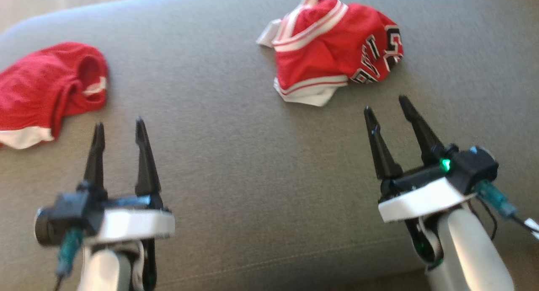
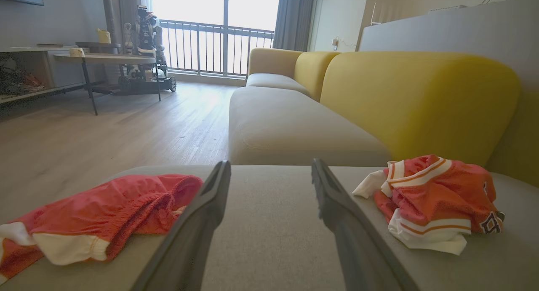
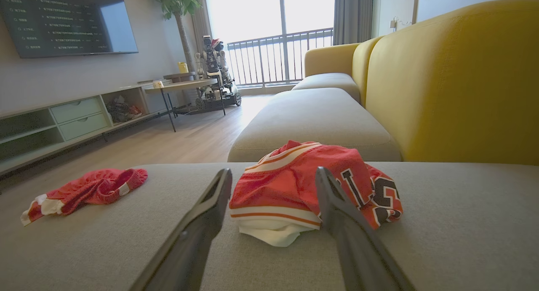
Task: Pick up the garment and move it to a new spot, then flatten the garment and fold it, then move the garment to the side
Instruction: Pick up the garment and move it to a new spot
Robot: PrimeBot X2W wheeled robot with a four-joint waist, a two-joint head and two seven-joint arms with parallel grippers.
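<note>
While the left gripper [image 1: 119, 122] and right gripper [image 1: 385, 103] are both hovering wide-jawed and empty over the grey cushion [image 1: 236, 156], the crumpled red jersey [image 1: 332, 46] is lying just beyond the right one, so a shallow pinch is probably risking catching a single layer.

I see a yellow-backed sofa [image 3: 454, 80]; beyond it a bright balcony window [image 3: 252, 13], left of it wood floor [image 2: 105, 131] and, perhaps, a television [image 3: 63, 21].

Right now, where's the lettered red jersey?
Head view, upper right: the lettered red jersey lies crumpled on the grey cushion, just past the right gripper, jaws open; the plain red garment lies far left.
</note>
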